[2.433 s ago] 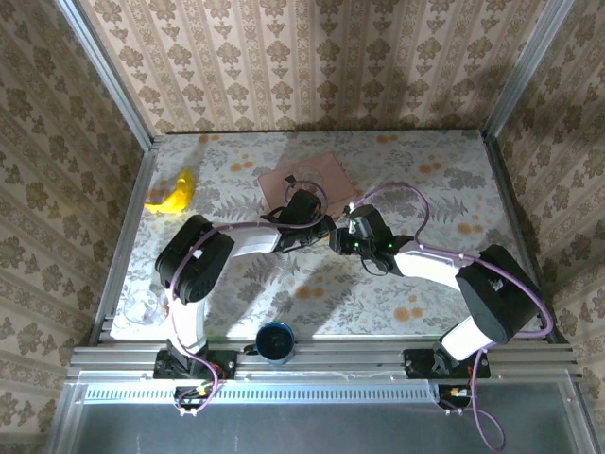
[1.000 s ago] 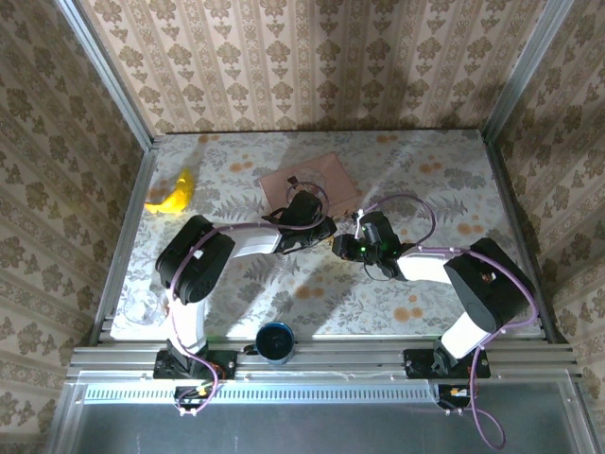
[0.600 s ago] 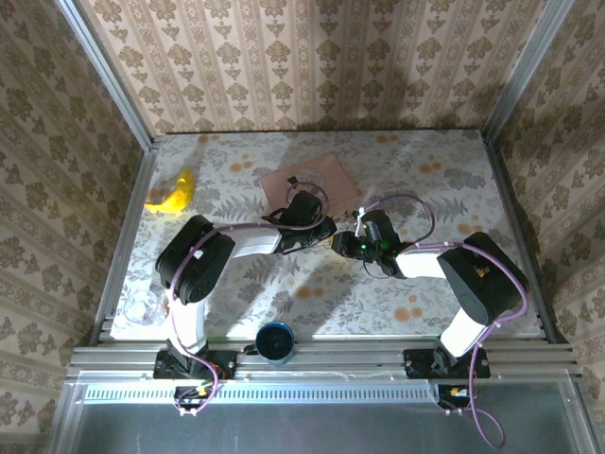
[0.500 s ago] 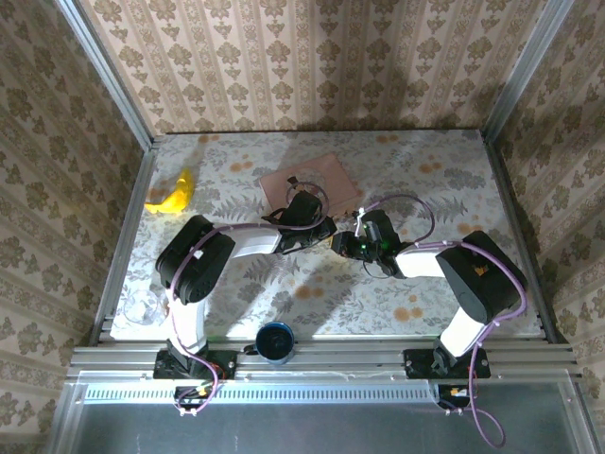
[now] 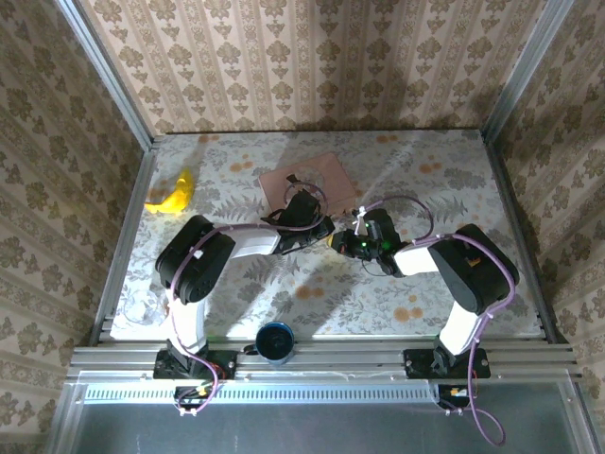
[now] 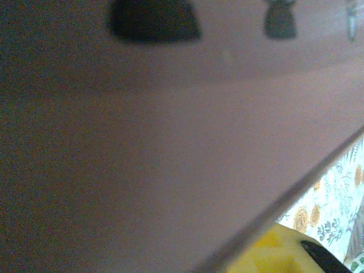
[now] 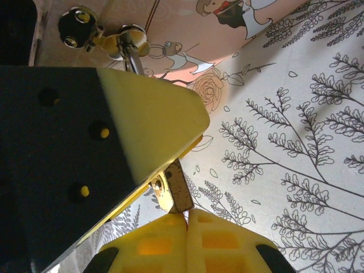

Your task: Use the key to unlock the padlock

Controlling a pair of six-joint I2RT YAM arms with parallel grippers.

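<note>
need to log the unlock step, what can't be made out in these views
top external: padlock too small to find where the left gripper and right gripper meet.
left wrist: a blurred pink surface against the lens hides how the left jaws stand.
right wrist: brass piece half covered by a black-and-yellow finger; key or padlock, cannot tell.

Left arm (image 5: 194,260) and right arm (image 5: 477,270) are both chunky black-and-white links trailing purple cables (image 5: 491,427); the right end effector (image 7: 186,226) has blocky yellow fingertips (image 7: 219,239).
</note>
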